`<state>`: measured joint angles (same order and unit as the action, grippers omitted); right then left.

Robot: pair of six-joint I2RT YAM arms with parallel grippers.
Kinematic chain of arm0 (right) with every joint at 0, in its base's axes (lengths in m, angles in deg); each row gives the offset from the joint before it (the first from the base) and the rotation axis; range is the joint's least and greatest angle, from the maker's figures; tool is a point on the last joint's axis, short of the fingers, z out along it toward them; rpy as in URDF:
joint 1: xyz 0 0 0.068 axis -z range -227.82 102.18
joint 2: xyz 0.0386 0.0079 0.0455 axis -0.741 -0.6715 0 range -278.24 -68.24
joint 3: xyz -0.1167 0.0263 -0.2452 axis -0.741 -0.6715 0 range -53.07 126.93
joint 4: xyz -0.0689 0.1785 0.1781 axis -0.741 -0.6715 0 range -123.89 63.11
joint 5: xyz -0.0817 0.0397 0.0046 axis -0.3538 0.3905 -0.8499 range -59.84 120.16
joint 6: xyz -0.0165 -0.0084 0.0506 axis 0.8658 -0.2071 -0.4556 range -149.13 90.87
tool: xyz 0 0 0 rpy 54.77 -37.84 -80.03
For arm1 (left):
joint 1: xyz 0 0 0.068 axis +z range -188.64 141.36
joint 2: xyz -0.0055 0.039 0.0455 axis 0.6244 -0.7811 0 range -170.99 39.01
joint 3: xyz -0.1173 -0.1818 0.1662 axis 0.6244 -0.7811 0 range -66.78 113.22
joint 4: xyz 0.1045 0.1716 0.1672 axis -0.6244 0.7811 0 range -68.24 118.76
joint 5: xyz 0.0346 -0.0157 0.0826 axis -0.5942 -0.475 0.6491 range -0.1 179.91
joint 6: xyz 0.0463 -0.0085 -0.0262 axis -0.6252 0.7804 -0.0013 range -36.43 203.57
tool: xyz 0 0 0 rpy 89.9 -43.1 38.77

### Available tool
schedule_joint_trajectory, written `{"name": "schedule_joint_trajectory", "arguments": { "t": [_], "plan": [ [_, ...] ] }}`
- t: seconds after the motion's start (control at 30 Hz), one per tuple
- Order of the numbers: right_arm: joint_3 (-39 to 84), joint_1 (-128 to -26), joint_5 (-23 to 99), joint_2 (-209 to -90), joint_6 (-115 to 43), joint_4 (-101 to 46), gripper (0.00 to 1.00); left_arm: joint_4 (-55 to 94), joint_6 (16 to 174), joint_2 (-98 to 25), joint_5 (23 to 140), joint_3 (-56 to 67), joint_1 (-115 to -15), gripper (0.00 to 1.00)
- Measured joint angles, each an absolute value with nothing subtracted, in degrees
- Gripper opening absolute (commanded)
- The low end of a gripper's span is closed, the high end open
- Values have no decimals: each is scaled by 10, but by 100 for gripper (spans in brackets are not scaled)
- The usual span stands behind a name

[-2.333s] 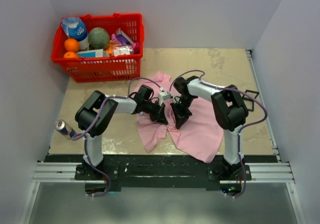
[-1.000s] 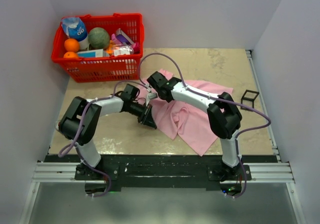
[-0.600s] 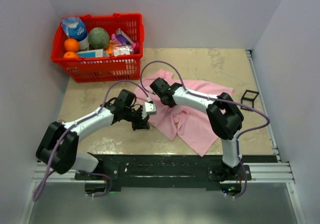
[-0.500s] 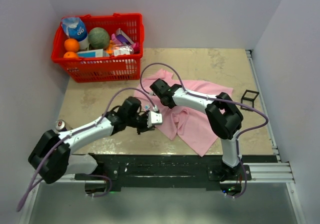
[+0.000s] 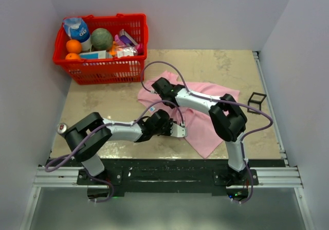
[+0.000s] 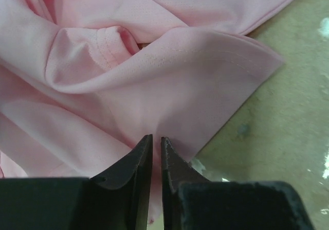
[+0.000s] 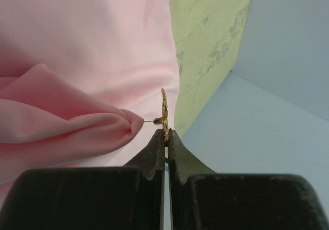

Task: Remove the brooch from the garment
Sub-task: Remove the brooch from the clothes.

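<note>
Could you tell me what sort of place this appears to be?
Likely a robotics lab cell: plain pale walls enclose the table, the arms are bolted to a metal rail, and a red basket holds groceries.

Small gold brooch stands edge-on right at the tips of the right pincer, nipped by its lower rim. Its thin pin runs sideways into a pulled-up peak of the pink shirt, just left of those tips. The shirt's soft, rumpled folds bunch ahead of the left pincer, whose tips are still slightly apart.
</note>
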<state>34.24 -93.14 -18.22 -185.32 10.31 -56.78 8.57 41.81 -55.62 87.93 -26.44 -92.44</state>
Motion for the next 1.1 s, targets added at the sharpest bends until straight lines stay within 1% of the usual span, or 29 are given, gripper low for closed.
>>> {"name": "schedule_joint_trajectory", "arguments": {
  "t": [0.23,0.43,0.53,0.7,0.8,0.87,0.97,1.03,1.1],
  "plan": [
    [307,-925,-186,-1853,112,-557,0,149,358,-599,888,-209,-930,12],
    [239,-925,-206,-1853,176,-516,0,168,307,-600,887,-208,-936,7],
    [220,-925,-218,-1853,219,-473,0,172,297,-601,891,-209,-939,5],
    [169,-922,-241,-1851,324,-320,0,168,293,-600,896,-216,-943,3],
    [158,-913,-244,-1851,371,-254,0,165,292,-590,901,-232,-948,2],
    [167,-901,-243,-1851,380,-233,0,163,290,-578,905,-248,-950,1],
    [216,-878,-241,-1853,356,-253,0,165,295,-558,906,-267,-950,0],
    [269,-863,-227,-1853,311,-286,0,170,302,-546,906,-275,-951,0],
    [349,-849,-180,-1856,242,-377,0,186,322,-532,904,-278,-950,0]
  ]
}}
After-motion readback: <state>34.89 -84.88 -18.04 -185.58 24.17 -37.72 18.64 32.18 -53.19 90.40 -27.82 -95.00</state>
